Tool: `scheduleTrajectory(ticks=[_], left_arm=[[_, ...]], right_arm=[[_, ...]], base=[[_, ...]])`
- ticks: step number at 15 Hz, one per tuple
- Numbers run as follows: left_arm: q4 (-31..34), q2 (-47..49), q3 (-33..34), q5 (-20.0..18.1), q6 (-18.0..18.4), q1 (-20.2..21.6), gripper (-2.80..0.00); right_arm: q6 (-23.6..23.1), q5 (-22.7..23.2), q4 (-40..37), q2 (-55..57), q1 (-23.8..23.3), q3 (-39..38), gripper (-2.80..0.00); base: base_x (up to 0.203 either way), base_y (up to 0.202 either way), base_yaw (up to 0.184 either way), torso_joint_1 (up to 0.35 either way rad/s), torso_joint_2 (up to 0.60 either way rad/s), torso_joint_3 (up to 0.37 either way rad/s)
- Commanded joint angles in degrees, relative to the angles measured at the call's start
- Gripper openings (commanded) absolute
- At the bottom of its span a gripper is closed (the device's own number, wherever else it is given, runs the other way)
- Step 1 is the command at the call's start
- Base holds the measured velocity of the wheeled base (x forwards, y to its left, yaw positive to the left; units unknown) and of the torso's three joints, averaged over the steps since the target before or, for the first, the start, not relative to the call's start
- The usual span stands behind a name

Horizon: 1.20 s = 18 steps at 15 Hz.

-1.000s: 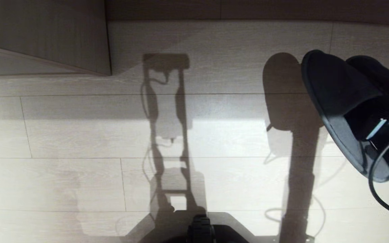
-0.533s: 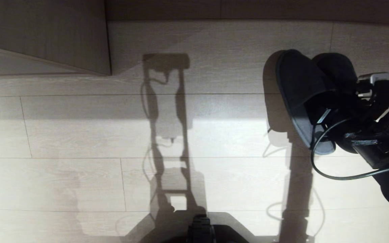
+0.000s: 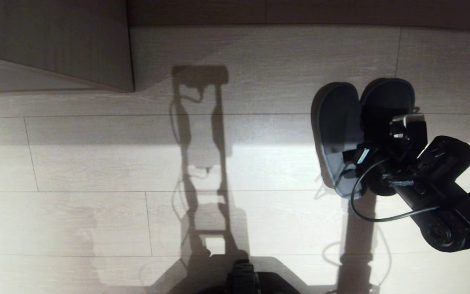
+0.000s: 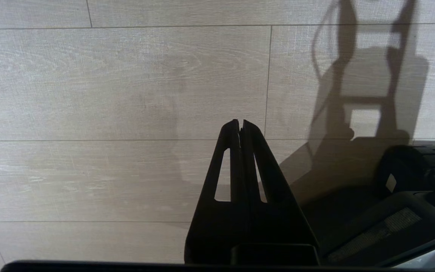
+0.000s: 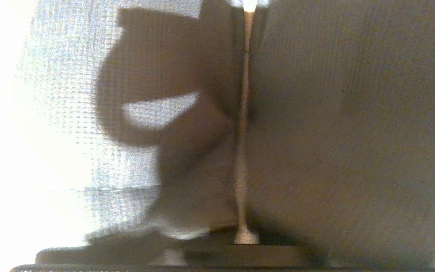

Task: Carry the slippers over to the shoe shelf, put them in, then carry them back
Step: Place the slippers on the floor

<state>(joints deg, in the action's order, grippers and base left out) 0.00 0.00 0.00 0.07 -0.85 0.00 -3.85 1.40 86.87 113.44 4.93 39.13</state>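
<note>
Charcoal slip-on slippers (image 3: 341,134) lie side by side, flat on the pale wood-plank floor (image 3: 96,163), toes pointing away from the robot base (image 3: 243,279). Over their heel ends hangs the right gripper (image 3: 367,157); whether it grips them I cannot tell. Beside that base, the left gripper (image 4: 240,126) points down, fingers pressed together, holding nothing.

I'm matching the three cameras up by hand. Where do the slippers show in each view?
Head view: the slippers lie side by side on the pale plank floor, right of centre, with the right gripper over their near ends.
Left wrist view: not in it; only the shut left gripper above bare planks.
Right wrist view: the pair fills the picture, a thin pale gap between the two.
Shared landmark: the plank floor.
</note>
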Motion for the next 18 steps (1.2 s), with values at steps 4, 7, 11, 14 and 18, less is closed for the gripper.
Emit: scheduleTrajectory(ticks=[4,7,11,14,18], left_arm=[[0.0,0.0,0.0,0.0,0.1,0.1,-2.80],[0.0,0.0,0.0,0.0,0.1,0.0,-2.80],[0.0,0.0,0.0,0.0,0.1,0.1,-2.80],[0.0,0.0,0.0,0.0,0.1,0.1,-2.80],[0.0,0.0,0.0,0.0,0.1,0.0,-2.80]], right_arm=[[-0.9,-0.3,-0.2,2.1,0.3,0.3,0.00],[-0.9,-1.2,-0.1,0.6,0.3,-0.4,0.00],[-2.5,-3.0,-0.4,-3.4,0.2,-1.9,0.00],[-3.0,-3.6,-0.6,-5.9,0.3,-3.5,0.00],[-3.2,-3.5,-2.6,-9.1,0.3,-7.4,0.00]], base=[[0.000,0.000,0.000,0.000,0.00,0.000],[0.000,0.000,0.000,0.000,0.00,0.000],[0.000,0.000,0.000,0.000,0.00,0.000],[0.000,0.000,0.000,0.000,0.00,0.000],[0.000,0.000,0.000,0.000,0.00,0.000]])
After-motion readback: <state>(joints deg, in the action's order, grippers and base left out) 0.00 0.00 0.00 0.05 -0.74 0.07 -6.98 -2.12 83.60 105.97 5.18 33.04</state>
